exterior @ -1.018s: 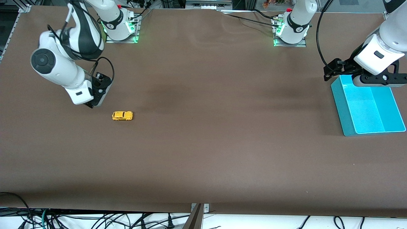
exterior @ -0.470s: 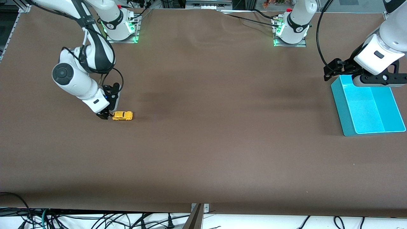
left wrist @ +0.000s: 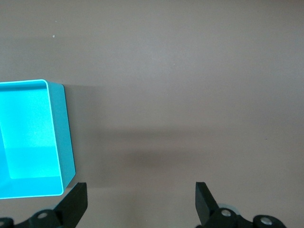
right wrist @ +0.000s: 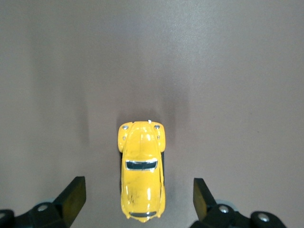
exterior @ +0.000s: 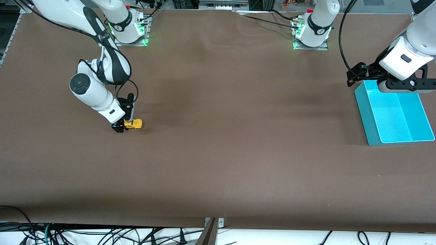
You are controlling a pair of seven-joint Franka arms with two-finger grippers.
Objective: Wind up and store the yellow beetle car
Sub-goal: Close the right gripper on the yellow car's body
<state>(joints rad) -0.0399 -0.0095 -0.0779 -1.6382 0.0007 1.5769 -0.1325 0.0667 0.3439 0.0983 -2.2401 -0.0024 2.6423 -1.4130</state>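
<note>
The yellow beetle car (exterior: 134, 124) stands on the brown table toward the right arm's end. My right gripper (exterior: 122, 126) is still coming down over one end of it. In the right wrist view the car (right wrist: 141, 166) lies lengthwise between the two open fingers (right wrist: 73, 194), with a gap on each side and its windscreen end pointing away from the wrist. My right gripper (right wrist: 137, 194) touches nothing. My left gripper (exterior: 403, 89) waits open and empty above the edge of the teal bin (exterior: 366, 117); the left wrist view shows only bare table between the fingers of the left gripper (left wrist: 140, 195).
The teal bin (left wrist: 64, 142) is an open, empty rectangular tub at the left arm's end of the table. Both arm bases (exterior: 127, 32) stand along the edge farthest from the front camera. Cables hang below the nearest table edge.
My right arm has swung down and toward the car, going from beside it to above one end of it. The car and the left arm have not moved.
</note>
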